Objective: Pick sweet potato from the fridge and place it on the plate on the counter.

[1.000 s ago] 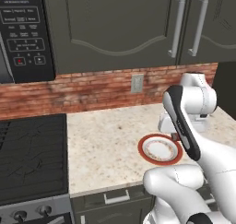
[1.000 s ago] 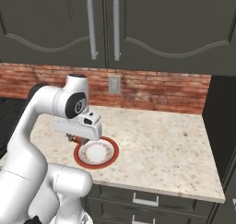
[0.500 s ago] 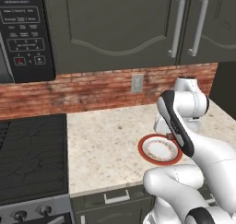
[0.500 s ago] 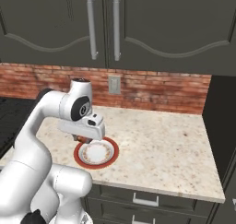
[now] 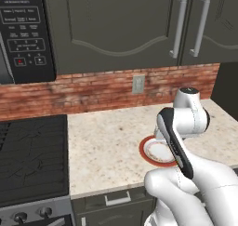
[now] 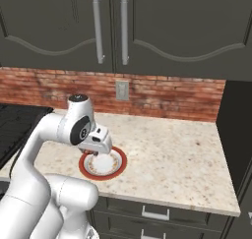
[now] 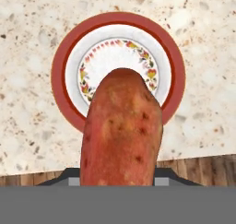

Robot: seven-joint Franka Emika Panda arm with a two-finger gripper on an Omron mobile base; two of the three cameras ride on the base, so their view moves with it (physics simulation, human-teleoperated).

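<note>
The sweet potato (image 7: 122,131) is out of the fridge, gripped in the closed jaws and hanging directly over the red-rimmed plate (image 7: 60,64) on the counter (image 5: 107,146), so only lowering and releasing it appears left.

The white arm is bent sharply at the elbow, with the forearm reaching forward over the counter and the wrist turned downward. The gripper (image 6: 98,152) is pointed straight down, low above the plate (image 6: 119,164). Its jaws are closed on the sweet potato (image 7: 121,135), which is held lengthwise between them.
</note>
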